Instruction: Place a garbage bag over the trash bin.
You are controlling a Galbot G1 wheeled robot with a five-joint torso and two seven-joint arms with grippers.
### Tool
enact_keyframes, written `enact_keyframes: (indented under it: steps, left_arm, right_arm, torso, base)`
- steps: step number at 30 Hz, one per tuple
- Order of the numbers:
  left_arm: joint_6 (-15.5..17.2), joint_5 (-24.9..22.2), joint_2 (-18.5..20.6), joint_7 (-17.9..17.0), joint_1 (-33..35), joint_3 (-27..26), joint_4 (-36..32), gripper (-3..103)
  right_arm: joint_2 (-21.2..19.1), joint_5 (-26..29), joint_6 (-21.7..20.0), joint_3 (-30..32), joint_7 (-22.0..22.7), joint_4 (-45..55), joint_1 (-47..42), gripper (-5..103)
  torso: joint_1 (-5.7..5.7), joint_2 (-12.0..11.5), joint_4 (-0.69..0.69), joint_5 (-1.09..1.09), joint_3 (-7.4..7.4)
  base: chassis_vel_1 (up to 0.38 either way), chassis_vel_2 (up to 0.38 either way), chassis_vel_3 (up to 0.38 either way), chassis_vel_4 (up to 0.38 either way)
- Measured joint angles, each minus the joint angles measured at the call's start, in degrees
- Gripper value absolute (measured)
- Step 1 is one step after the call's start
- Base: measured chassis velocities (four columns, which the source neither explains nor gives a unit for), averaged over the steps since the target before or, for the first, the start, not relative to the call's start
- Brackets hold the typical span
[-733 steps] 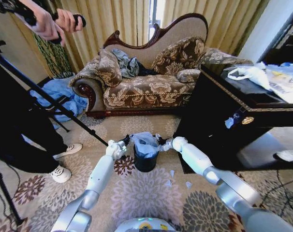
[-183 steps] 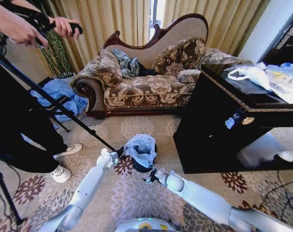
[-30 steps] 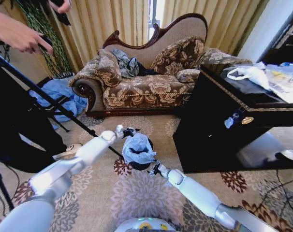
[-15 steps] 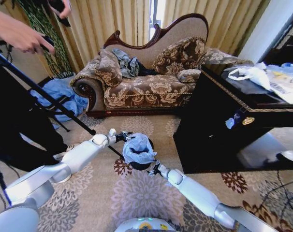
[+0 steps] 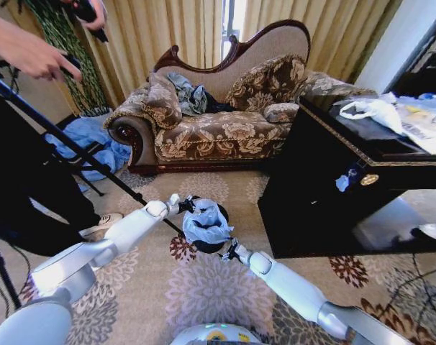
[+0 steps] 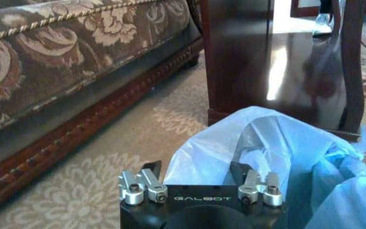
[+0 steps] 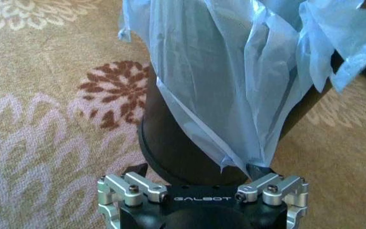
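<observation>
Since the left hand (image 5: 186, 205) moved to the garbage bag (image 5: 206, 221), spread, the right hand (image 5: 229, 251), spread, waits below the half-covered trash bin (image 7: 183, 157).

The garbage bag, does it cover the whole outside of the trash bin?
No. The garbage bag drapes partway down one side, leaving the trash bin wall bare below.

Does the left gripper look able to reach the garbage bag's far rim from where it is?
Probably yes: the left gripper is already at the far side of the garbage bag, fingers open against the plastic, with its rim between them.
</observation>
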Motion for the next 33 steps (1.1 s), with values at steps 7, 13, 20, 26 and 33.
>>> enact_keyframes:
  steps: [7,13,20,26,33]
  left_arm:
    - [-3.4,3.2,-3.3,0.1,-0.9,-0.9,5.6,49]
    - [-4.5,4.3,-5.7,2.1,-1.7,-3.0,8.9,22]
    - [-6.4,5.5,-9.1,2.4,-3.5,-4.5,14.7,2]
    - [-8.0,6.5,-11.7,1.3,-3.9,-6.3,19.9,0]
    - [-8.2,6.6,-12.8,-1.1,-3.6,-7.7,21.6,0]
  right_arm:
    - [0.5,-0.2,0.7,-0.1,-0.1,-1.1,0.1,100]
    - [0.9,-0.2,0.9,-0.3,0.0,-1.6,0.3,100]
    - [1.3,-0.2,1.1,0.0,0.2,-2.5,0.7,100]
    - [1.9,-1.2,1.8,1.1,0.8,-4.0,0.9,100]
    - [3.0,-2.3,3.4,2.4,1.8,-6.1,1.4,100]
  torso:
    - [0.00,0.0,0.00,0.01,0.00]
    - [0.00,0.0,0.01,0.00,0.00]
    - [0.00,0.0,0.00,0.00,0.00]
    - [0.00,0.0,0.00,-0.01,0.00]
    - [0.00,0.0,0.00,-0.01,0.00]
  base:
    - [0.000,0.000,0.000,0.000]
    - [0.000,0.000,0.000,0.000]
    - [0.000,0.000,0.000,0.000]
    - [0.000,0.000,0.000,0.000]
    - [0.000,0.000,0.000,0.000]
